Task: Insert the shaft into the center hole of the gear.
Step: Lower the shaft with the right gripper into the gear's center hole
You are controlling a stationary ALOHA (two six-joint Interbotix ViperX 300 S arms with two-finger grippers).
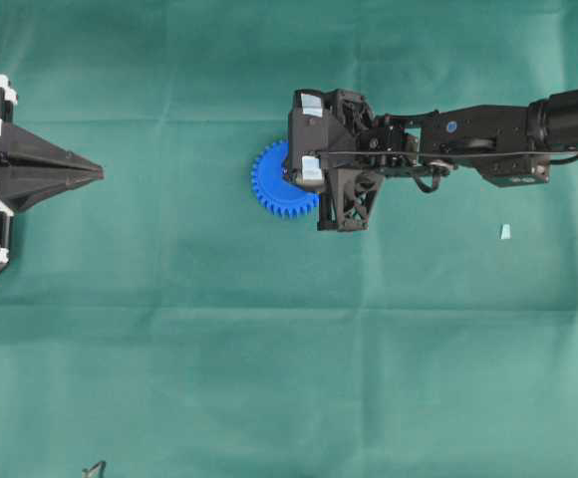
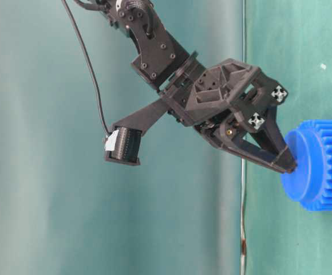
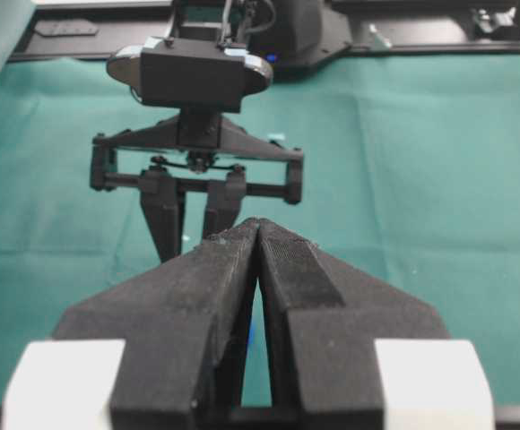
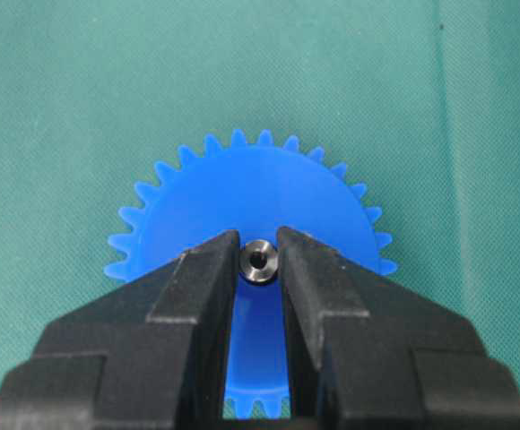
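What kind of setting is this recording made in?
Most likely a lab tabletop rig for robot manipulation, not a home or factory. A plain green cloth covers the work surface, two black robot arms face each other, and the only props are a blue gear and the shaft held in the right end effector.

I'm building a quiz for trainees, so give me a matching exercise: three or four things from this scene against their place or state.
Things:
1. shaft
2. gear
3. left end effector
4. pale scrap

States:
A. shut, away from the work
B. lying flat on the green cloth
C. pinched between the right end effector's fingertips
D. alone on the cloth, right of the gear in the overhead view

Pairs: 1-C, 2-B, 3-A, 4-D
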